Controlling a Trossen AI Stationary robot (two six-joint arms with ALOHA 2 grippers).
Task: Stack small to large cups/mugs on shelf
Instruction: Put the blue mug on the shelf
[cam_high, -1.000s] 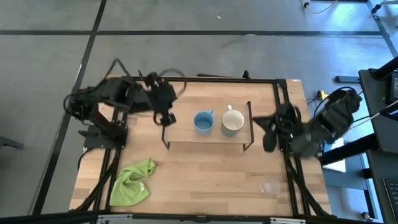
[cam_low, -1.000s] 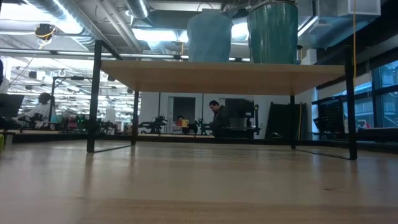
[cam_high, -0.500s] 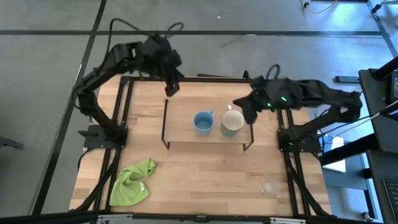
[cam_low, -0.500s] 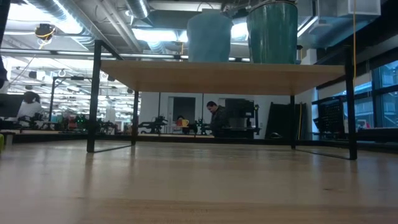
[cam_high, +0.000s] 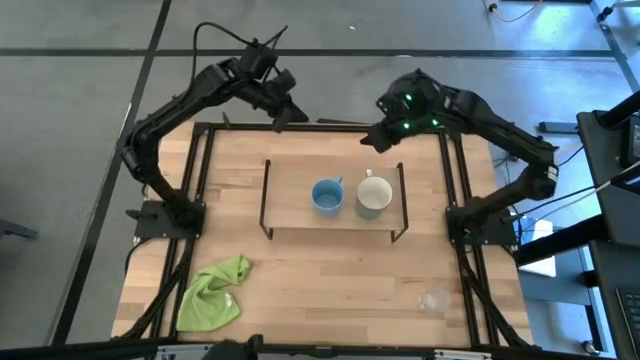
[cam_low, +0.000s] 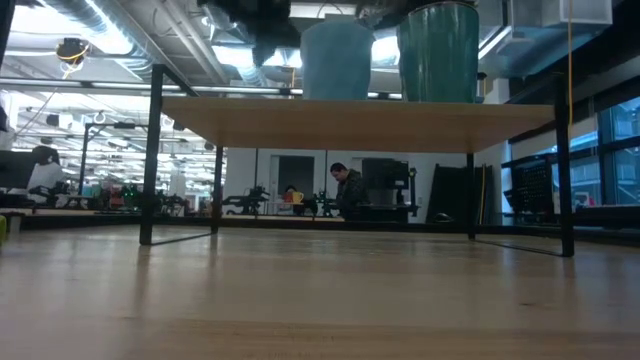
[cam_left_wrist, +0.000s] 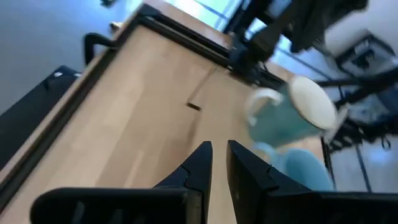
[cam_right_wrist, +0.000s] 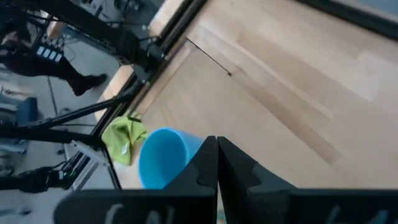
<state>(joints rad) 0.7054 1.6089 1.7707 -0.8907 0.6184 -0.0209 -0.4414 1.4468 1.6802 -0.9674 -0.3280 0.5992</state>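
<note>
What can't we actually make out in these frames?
- Small clear glass cup: high view only, too faint to tell upright or tipped.
- Light-blue handled mug and cream-white handled mug: low view, the latter's rim right at the top edge; the light-wood shelf board hides their bases.
- Left claw: fingers nearly closed and empty; the mugs beyond are blurred.
- Green cloth: right wrist view, partly behind a black frame.

Wooden table (cam_high: 330, 270), shelf (cam_high: 300, 215) with 2 mugs (cam_high: 327, 196), green cloth (cam_high: 213, 293)
</note>
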